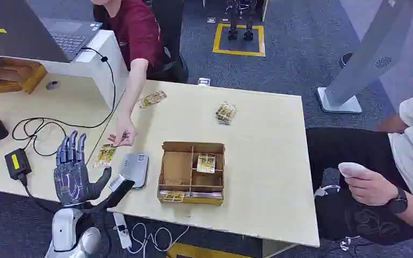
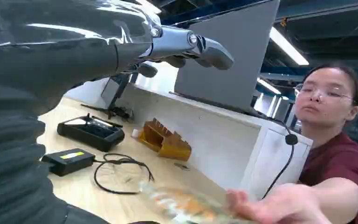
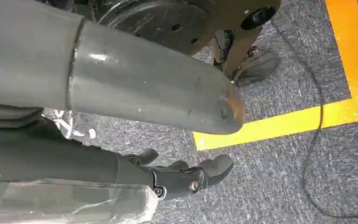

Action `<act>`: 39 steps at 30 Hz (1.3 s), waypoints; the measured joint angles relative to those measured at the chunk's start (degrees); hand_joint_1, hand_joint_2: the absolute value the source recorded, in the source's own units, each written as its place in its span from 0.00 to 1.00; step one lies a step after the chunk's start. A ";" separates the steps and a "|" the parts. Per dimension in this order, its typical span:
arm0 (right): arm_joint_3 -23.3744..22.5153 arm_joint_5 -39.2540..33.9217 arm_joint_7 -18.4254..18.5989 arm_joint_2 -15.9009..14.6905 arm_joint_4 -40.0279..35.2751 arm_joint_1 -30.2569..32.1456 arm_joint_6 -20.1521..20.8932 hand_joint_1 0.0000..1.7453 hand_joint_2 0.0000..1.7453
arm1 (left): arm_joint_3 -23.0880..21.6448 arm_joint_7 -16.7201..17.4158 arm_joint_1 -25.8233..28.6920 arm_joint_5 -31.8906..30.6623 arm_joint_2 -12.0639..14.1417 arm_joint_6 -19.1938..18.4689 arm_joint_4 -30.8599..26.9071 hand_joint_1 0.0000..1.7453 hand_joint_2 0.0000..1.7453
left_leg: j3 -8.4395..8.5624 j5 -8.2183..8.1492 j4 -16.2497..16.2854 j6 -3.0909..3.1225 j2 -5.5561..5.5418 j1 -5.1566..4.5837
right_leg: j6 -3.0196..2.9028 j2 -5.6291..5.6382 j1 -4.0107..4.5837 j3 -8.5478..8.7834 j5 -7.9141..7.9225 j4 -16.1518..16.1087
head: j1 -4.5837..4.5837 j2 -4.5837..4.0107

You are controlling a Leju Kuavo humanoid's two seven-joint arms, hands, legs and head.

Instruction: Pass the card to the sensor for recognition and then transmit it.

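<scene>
Laptop (image 1: 59, 32), black cable (image 1: 43, 129), person's white mouse (image 1: 353, 170), wooden rack (image 1: 11, 75)

Even bright indoor light, ceiling strip lights (image 2: 286, 45) glaring, soft shadows, blurred card (image 2: 182, 205) close to lens

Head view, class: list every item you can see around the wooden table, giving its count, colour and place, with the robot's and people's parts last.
Cards: several, yellow-patterned; one by the left hand, two farther along the table, some in the tray.
Tray: one, brown, compartmented, table centre.
Sensor: one, grey, left of the tray.
Laptop: one, dark, on the white counter.
Adapter: one, black, yellow label.
Person's hand: one, holding a card.
Left hand: open, raised.
Right hand: above carpet.
</scene>
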 joint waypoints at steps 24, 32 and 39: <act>-3.37 3.26 -1.44 0.00 2.88 -1.79 1.22 0.00 0.00 | -0.42 -4.87 -1.73 7.96 1.05 0.00 2.45 1.00 1.00 | -0.01 0.00 0.00 0.00 0.01 0.00 | 0.00 0.02 0.00 -0.02 0.01 0.01 | 0.02 0.00; -3.78 4.17 -1.70 0.00 3.47 -1.96 1.29 0.00 0.00 | -2.49 -5.49 -2.11 18.00 1.75 -1.05 2.45 1.00 1.00 | 0.00 0.00 0.00 0.00 0.01 0.00 | 0.00 0.01 0.00 -0.03 0.01 0.01 | 0.00 0.00; -3.71 3.50 1.62 0.00 2.97 -1.86 1.05 0.00 0.00 | -7.67 -0.46 -2.85 38.12 1.75 -20.01 1.18 1.00 1.00 | -0.01 0.00 0.00 0.00 0.01 0.00 | -0.01 0.02 -0.01 -0.02 0.02 0.01 | 0.02 0.00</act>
